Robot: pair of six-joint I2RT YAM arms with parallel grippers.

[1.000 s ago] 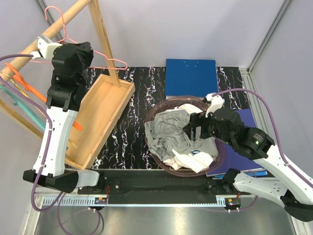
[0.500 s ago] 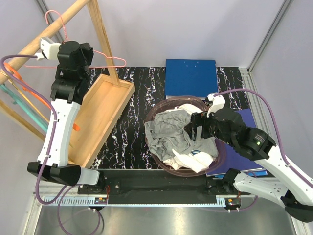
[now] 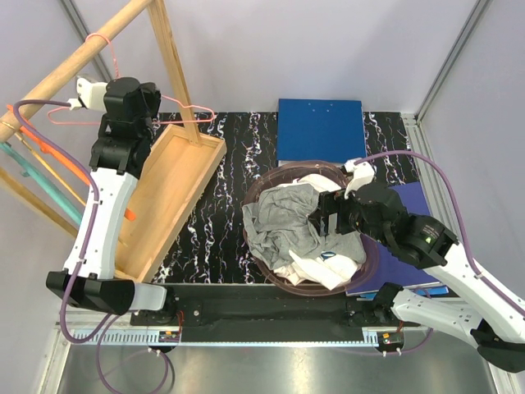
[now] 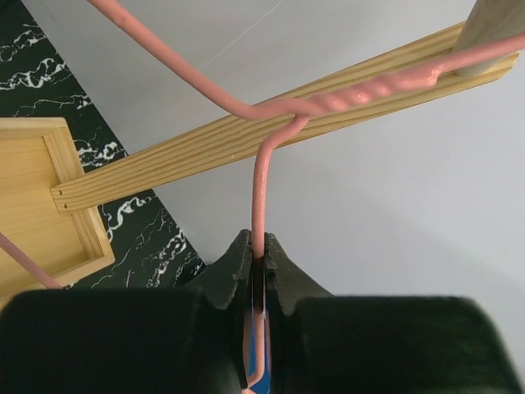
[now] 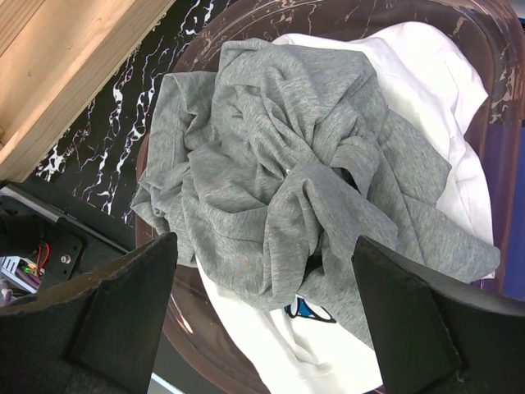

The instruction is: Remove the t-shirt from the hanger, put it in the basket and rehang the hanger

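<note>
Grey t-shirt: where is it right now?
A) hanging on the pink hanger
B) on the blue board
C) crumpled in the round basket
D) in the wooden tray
C: the grey t-shirt lies bunched in the basket on top of white clothes, while the pink hanger loose between the left gripper's opening fingers is bare wire.

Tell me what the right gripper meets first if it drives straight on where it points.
Most likely the crumpled grey t-shirt, lying atop white clothing in the basket, squarely ahead of the open right gripper. Nothing shows between; depth unclear.
</note>
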